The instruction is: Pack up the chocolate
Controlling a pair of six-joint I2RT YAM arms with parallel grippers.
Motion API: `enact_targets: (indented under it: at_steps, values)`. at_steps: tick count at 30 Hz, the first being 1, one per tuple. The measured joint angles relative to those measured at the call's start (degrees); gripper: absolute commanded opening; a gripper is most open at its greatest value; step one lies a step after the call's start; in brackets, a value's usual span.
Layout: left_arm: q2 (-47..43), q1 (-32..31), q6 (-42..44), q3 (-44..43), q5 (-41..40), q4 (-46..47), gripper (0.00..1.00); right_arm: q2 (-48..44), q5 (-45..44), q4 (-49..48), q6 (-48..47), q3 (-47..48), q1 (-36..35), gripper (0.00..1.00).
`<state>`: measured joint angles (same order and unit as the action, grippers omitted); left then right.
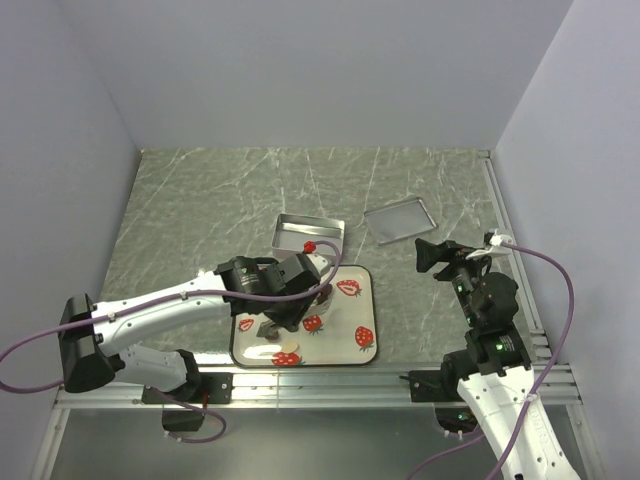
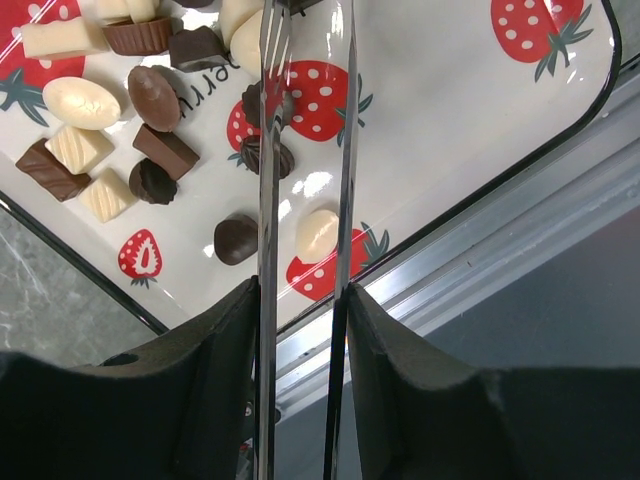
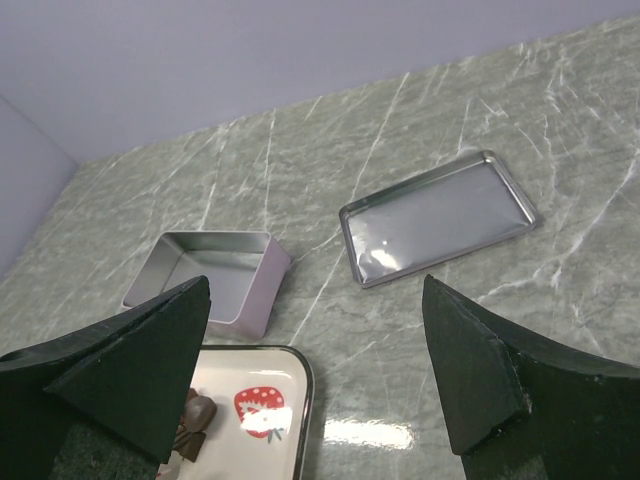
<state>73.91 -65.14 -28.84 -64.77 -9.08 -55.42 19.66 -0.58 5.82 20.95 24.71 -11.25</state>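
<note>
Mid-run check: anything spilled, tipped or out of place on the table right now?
Nothing stands out. The chocolates all lie on the strawberry tray, none seen on the table. The open tin stands upright behind the tray, its lid flat on the table to its right.

We see bright, even, diffuse light in all three views. It seems to fall from overhead, since the shadows on the marble table (image 1: 200, 200) are short and soft. In the left wrist view the glossy tray (image 2: 450, 150) carries white glare patches near its middle. The chocolate (image 2: 153, 97) there is fairly sharp, while the black fingers (image 2: 200, 390) of the left gripper (image 2: 302, 290) blur close to the lens. The metal tweezers (image 2: 347, 150) between them gleam in streaks. In the right wrist view the flat lid (image 3: 440, 215) mirrors pale light, the table shows a glare patch, and the right gripper (image 3: 318, 290) has soft edges.
</note>
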Motion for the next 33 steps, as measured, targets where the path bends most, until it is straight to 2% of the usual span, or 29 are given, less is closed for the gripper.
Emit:
enact_targets:
  at_steps: [33]
  values:
    - [9.2, -0.1, -0.4, -3.7, -3.9, -0.7, 0.52, -2.4, 0.0, 0.2, 0.0, -0.7, 0.0, 0.93]
